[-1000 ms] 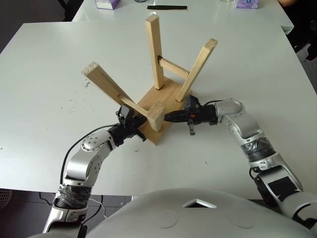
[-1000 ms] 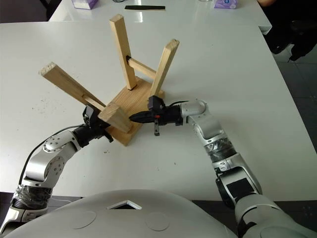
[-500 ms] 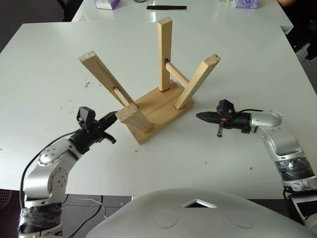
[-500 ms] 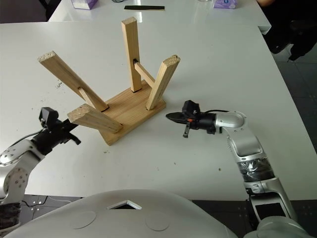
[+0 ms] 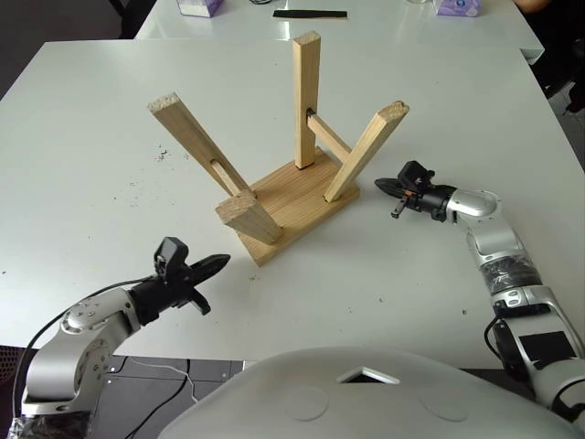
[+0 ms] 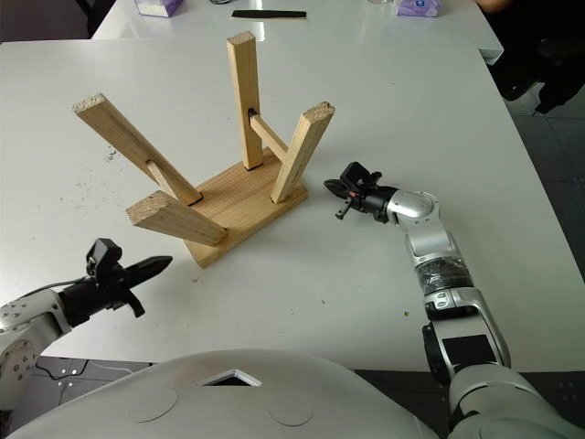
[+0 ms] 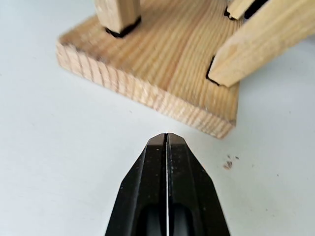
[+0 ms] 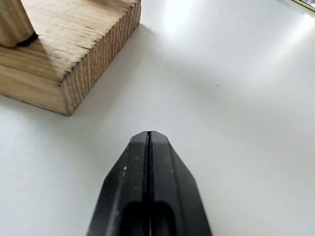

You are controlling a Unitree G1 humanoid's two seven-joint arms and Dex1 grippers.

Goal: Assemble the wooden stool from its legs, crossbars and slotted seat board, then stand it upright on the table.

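Left jaws pressed together, empty, near-left of stool [image 5: 283, 210]; right jaws likewise, just right of it. Stool upside down mid-worktop [image 5: 82, 119], seat board [image 7: 172, 59] flat, legs [image 5: 306, 101] up. Likely stiff, fairly light, grippy wood; grasp opposite legs to flip.

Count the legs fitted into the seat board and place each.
4 legs in the seat board: the left-leaning leg, the near leg tilted toward the robot, the upright back leg, the right-leaning leg. None seems hidden.

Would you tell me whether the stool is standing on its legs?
No, the stool rests on its seat board on the table, with its legs pointing up.
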